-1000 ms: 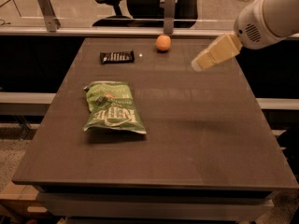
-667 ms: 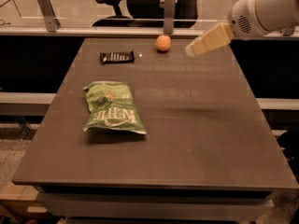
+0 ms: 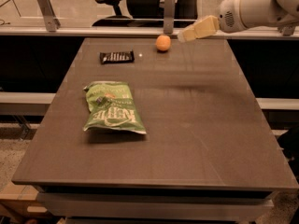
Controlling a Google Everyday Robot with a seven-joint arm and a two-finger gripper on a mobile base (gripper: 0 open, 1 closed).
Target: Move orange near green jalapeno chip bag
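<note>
The orange (image 3: 163, 43) sits near the far edge of the dark table (image 3: 187, 125), upright and untouched. The green jalapeno chip bag (image 3: 112, 107) lies flat on the left half of the table, well in front of the orange. My gripper (image 3: 183, 35) reaches in from the upper right on the white arm (image 3: 252, 6). Its tan tip hangs above the table's far edge, just to the right of the orange and a little higher, holding nothing.
A small black candy bar wrapper (image 3: 117, 57) lies to the left of the orange. A glass partition with metal posts (image 3: 169, 6) runs behind the table, with office chairs (image 3: 112, 1) beyond it.
The gripper has moved left and toward the far edge, from the table's right side to close beside the orange. The orange, bag and wrapper have not moved.
</note>
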